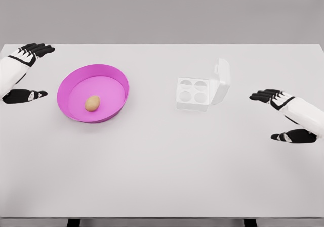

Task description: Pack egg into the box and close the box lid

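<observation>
Closest to you is just the table (162, 176), a flat matte white slab with a smooth, featureless top that runs wide across the whole view.

A bit further in on your right, the right hand (286, 117) floats over the table, well apart from everything else. It's white-shelled with black fingers (260, 96), and those fingers are stretched out and spread, thumb hanging below on its own. Holding nothing, touching nothing as far as you can see.

Over on your left, the left hand (23, 73) sits at the table's edge in much the same pose: same glossy white casing, same dark fingers (40, 48) fanned out loose, thumb separate underneath. Empty too, and it's near the bowl but not touching it.

Middle distance, left of centre, you've got the bowl (117, 83), a round shallow thing in bright pink-magenta, looks like smooth plastic with a low sloped wall. The egg (92, 102) lies inside it on the flat bottom, towards the near side, a small tan oval with a matte shell.

Right of centre and slightly further back is the box (192, 94), a little white egg carton with four round cups, all empty. Its lid (221, 80) is hinged on the right side and stands tipped up, wide open. Bowl and box are well apart.
</observation>
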Controlling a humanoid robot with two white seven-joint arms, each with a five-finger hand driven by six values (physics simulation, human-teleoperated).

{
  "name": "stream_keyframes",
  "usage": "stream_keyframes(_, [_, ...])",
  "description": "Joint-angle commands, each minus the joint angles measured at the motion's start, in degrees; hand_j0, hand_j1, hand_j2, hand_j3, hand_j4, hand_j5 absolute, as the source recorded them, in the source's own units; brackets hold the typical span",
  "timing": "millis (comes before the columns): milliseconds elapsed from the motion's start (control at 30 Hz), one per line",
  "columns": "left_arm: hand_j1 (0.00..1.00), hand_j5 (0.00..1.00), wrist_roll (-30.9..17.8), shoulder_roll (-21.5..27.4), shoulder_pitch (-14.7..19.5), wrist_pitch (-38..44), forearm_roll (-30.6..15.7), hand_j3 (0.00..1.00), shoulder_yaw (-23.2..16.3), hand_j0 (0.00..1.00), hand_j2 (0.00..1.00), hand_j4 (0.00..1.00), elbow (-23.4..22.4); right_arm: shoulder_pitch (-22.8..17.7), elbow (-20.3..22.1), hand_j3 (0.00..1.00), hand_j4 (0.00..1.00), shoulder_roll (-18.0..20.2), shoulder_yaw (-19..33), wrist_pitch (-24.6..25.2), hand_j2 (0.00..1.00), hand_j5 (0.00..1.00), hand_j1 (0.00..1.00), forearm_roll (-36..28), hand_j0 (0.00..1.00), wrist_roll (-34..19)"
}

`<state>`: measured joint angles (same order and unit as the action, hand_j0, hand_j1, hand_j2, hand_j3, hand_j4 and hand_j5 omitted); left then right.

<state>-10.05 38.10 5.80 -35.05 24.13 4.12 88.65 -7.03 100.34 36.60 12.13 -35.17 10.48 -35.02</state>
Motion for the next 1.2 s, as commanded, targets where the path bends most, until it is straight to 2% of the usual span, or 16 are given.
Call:
stream_keyframes(0, [1.0,1.0,0.03,0.05,0.0,0.05,-0.32,1.0,0.01,1.0,1.0,1.0,0.03,0.0,0.12,1.0,1.0,-0.13,-0.17,0.17,1.0,1.0,1.0,-0.19,1.0,0.02])
stream_keyframes(133, [1.0,1.0,-0.05,0.13,0.7,0.05,-0.58,1.0,0.01,1.0,1.0,1.0,-0.32,-0.09,0.21,1.0,1.0,-4.26,4.74,0.17,1.0,1.0,1.0,-0.19,1.0,0.02])
stream_keyframes(233, [1.0,1.0,-0.32,1.1,2.28,0.05,-0.84,1.0,-0.26,1.0,1.0,1.0,-0.85,0.17,0.21,1.0,1.0,-4.17,7.65,0.17,1.0,1.0,1.0,1.21,1.0,0.02])
stream_keyframes(267, [0.99,0.99,-1.89,2.33,2.46,0.05,-1.19,0.99,-0.78,0.99,0.99,0.99,-1.29,1.58,0.12,1.0,1.0,-4.17,7.74,0.17,1.0,1.0,1.0,1.83,1.0,0.02])
stream_keyframes(333, [0.99,0.99,-6.99,3.56,4.39,0.05,-3.91,0.99,-3.33,0.99,0.99,0.99,-2.43,2.46,0.12,1.0,1.0,-3.91,7.12,0.17,1.0,1.0,1.0,1.39,1.0,0.02])
stream_keyframes(400, [0.99,0.99,-10.33,3.56,6.41,0.05,-4.01,0.99,-5.35,0.99,0.99,0.99,-2.96,3.78,-0.05,1.0,1.0,-4.87,6.86,0.17,1.0,1.0,1.0,1.3,1.0,0.02])
stream_keyframes(467, [1.0,1.0,-24.95,3.47,6.94,0.05,-4.09,1.0,-5.44,1.0,1.0,1.0,-2.78,7.29,-1.46,1.0,1.0,-5.05,5.11,0.17,1.0,1.0,1.0,2.09,1.0,0.02])
stream_keyframes(567, [1.0,1.0,-24.95,3.47,9.22,0.05,-7.87,1.0,-5.09,1.0,1.0,1.0,-2.87,13.44,-3.75,1.0,1.0,-5.05,-1.75,1.24,1.0,1.0,1.0,9.82,1.0,0.02])
stream_keyframes(633, [1.0,1.0,-24.95,3.03,13.27,0.05,-8.13,1.0,-5.35,1.0,1.0,1.0,-2.96,14.76,-3.57,1.0,1.0,-4.96,-3.51,3.27,1.0,1.0,1.0,11.67,1.0,0.02])
stream_keyframes(700, [1.0,1.0,-24.95,2.68,13.62,0.05,-9.72,1.0,-6.14,1.0,1.0,1.0,-2.43,15.03,-3.92,1.0,1.0,-4.96,-3.43,3.62,1.0,1.0,1.0,11.67,1.0,0.02])
stream_keyframes(733, [1.0,1.0,-24.95,2.59,13.71,0.05,-9.98,1.0,-7.37,1.0,1.0,1.0,-2.34,15.38,-4.1,1.0,1.0,-4.96,-3.34,3.62,1.0,1.0,1.0,11.76,1.0,0.02])
stream_keyframes(833, [1.0,1.0,-24.95,2.51,15.2,0.05,-15.34,1.0,-11.24,1.0,1.0,1.0,-2.69,16.43,-7.87,1.0,1.0,-4.35,-3.43,4.93,1.0,1.0,1.0,12.11,1.0,0.02])
stream_keyframes(867, [1.0,1.0,-24.95,2.33,16.35,0.05,-15.7,1.0,-12.82,1.0,1.0,1.0,-2.96,17.14,-8.49,1.0,1.0,-4.26,-4.74,5.64,1.0,1.0,1.0,13.34,1.0,0.02])
stream_keyframes(933, [1.0,1.0,-24.95,2.33,17.75,0.05,-17.36,1.0,-13.09,1.0,1.0,1.0,-4.89,18.89,-8.49,1.0,1.0,-4.08,-8.61,5.73,1.0,1.0,1.0,15.8,1.0,0.02])
stream_keyframes(1067, [1.0,1.0,-24.95,1.98,21.71,0.05,-17.01,1.0,-18.01,1.0,1.0,1.0,-7.09,20.04,-8.84,1.0,1.0,-0.74,-13.53,5.73,1.0,1.0,1.0,16.33,1.0,0.02])
stream_keyframes(1167, [1.0,1.0,-24.95,2.07,24.26,0.05,-17.19,1.0,-21.96,1.0,1.0,1.0,-8.41,20.04,-8.93,1.0,1.0,-0.74,-13.53,5.64,1.0,1.0,1.0,16.33,1.0,0.02])
